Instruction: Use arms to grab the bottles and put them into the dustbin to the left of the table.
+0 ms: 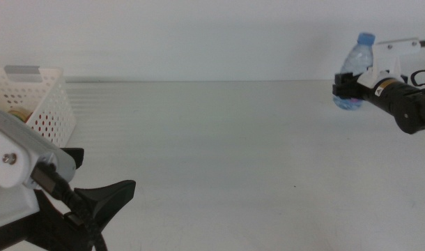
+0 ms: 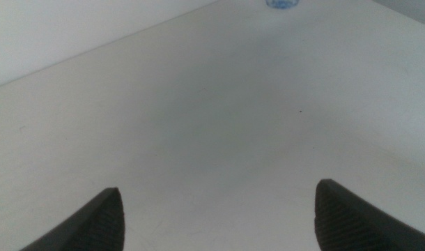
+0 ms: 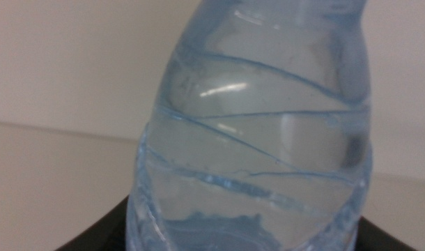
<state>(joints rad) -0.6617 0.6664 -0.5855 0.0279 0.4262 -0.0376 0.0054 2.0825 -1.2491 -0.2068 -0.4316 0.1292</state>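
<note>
A small clear water bottle (image 1: pixel 355 70) with a blue cap is at the far right of the table (image 1: pixel 219 153), tilted. My right gripper (image 1: pixel 352 87) is shut on its lower body. In the right wrist view the bottle (image 3: pixel 261 139) fills the picture between the dark jaws. I cannot tell whether its base touches the table. The white perforated dustbin (image 1: pixel 49 104) stands at the left edge. My left gripper (image 1: pixel 104 199) hangs open high above the table at the front left, just right of the dustbin. Its jaws (image 2: pixel 216 216) are wide apart over bare tabletop, with the bottle's base (image 2: pixel 282 3) far ahead.
Something yellowish shows inside the dustbin behind its near rim, partly hidden by the left arm's white housing (image 1: pixel 17 157). Faint ridged stripes run along the table's far part. A pale wall stands behind the table.
</note>
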